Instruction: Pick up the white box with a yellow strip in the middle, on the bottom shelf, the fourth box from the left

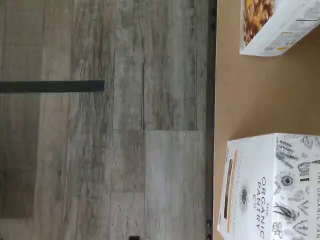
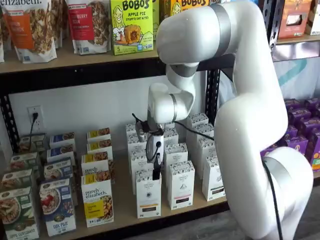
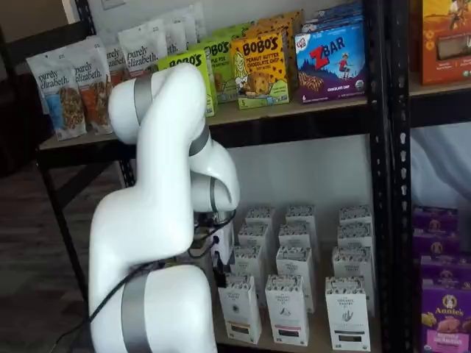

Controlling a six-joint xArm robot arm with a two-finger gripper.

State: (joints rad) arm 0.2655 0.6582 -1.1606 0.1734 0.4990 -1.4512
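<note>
robot arm reaching toward shelving stocked with boxed foods. the gripper [image 2: 156, 167], a white body ending in black fingers, hangs over the floor just in front of the bottom shelf [image 2: 125, 222], a light wooden board in a black frame. the fingers are seen side-on in both shelf views, so the pictures alone do not show a gap; by every sign they stand apart at their widest, and nothing is held.

the white box [image 2: 148, 194], a tall narrow carton with a dark speckled top and a dull yellow strip low on its face, stands upright at the front edge of the board, first in its row of like cartons. it sits lower than and just behind the fingertips, close but seemingly not yet touching. its long axis runs straight up; its printed face points outward, away from the back wall. in the wrist view the same carton [image 1: 270, 187] lies at the board's front edge, floor beyond. judged from this, a move in over the shelf and then a short descent would bring the fingers around its top.
</note>
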